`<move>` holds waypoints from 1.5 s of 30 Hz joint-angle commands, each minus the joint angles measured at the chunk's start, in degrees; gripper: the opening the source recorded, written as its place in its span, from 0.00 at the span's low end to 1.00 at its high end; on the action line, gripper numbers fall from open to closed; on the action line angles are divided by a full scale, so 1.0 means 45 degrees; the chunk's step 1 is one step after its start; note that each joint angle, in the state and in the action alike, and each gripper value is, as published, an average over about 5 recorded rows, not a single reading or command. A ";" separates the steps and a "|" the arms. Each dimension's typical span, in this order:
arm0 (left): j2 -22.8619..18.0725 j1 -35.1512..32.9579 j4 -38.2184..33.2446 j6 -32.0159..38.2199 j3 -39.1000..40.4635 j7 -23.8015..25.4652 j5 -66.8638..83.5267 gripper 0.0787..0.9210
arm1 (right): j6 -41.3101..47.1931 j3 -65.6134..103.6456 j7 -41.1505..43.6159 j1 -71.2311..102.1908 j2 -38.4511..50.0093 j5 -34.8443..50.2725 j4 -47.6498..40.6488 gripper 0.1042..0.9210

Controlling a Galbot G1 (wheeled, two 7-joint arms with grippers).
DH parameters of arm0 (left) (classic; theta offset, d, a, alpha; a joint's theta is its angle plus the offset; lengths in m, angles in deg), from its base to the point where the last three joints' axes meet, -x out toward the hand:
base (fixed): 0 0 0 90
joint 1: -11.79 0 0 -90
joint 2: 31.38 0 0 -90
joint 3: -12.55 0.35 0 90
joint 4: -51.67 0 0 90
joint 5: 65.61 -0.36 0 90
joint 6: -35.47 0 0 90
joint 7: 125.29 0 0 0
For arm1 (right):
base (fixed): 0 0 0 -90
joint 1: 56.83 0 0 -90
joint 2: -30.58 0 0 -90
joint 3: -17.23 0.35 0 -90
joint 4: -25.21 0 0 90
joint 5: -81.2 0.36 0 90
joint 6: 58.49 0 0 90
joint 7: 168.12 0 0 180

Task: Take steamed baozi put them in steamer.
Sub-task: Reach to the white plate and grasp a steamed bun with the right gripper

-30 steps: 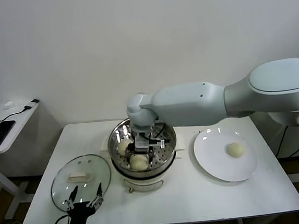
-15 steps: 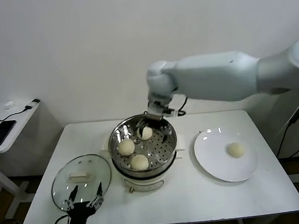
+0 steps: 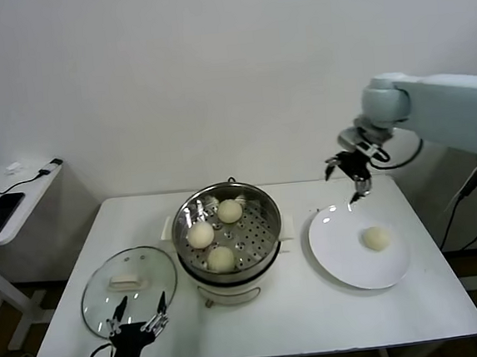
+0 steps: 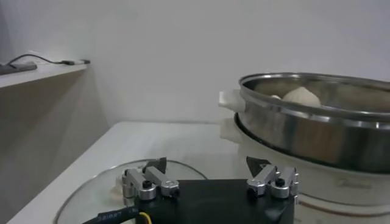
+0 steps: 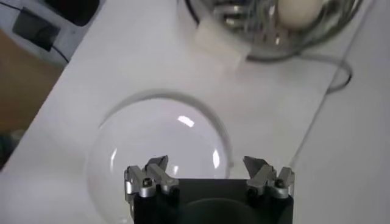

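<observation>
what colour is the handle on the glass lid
Cream-white handle on the clear glass lid; it shows best in the head view.

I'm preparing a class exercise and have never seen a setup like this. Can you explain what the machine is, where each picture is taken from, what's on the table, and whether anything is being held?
This is a robot with two arms, each ending in a two-fingered hand. One picture comes from a camera on its head, looking down at a white table; the other two come from cameras on its wrists. On the table stands a steel steamer with three baozi inside, a white plate with one last baozi, and a glass lid. The right hand is open and empty, raised above the plate's far edge. The left hand waits open at the table's near edge, by the lid. Nothing is held.
</observation>
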 commanded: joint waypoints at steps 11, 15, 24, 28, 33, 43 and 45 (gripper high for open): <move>-0.0208 -0.0384 0.0063 0.0089 -0.0112 -0.0006 -0.0180 0.88 | 0.0566 0.4966 0.0143 0.6711 0.0664 -0.3057 -0.4490 0.88; -0.0223 -0.0397 0.0137 0.0116 -0.0111 0.0012 -0.0254 0.88 | 0.0625 0.5599 0.0048 0.7420 0.0373 -0.3270 -0.4891 0.88; -0.0193 -0.0332 0.0267 0.0105 -0.0032 0.0073 -0.0355 0.88 | 0.0751 0.6591 -0.0325 0.8226 -0.0055 -0.3669 -0.5535 0.88; -0.0163 -0.0317 0.0257 0.0079 -0.0007 0.0089 -0.0364 0.88 | 0.0768 0.6597 -0.0359 0.8243 -0.0204 -0.3841 -0.5709 0.88; -0.0110 -0.0293 0.0269 0.0058 -0.0018 0.0091 -0.0339 0.88 | 0.0884 0.6593 -0.0384 0.8314 -0.0274 -0.3887 -0.5712 0.87; -0.0087 -0.0264 0.0204 0.0031 -0.0032 0.0098 -0.0297 0.88 | 0.0979 0.6618 -0.0479 0.8235 -0.0584 -0.3948 -0.5990 0.79; -0.0089 -0.0276 0.0189 0.0036 -0.0042 0.0094 -0.0288 0.88 | 0.0997 0.6483 -0.0404 0.8153 -0.0556 -0.3932 -0.5916 0.75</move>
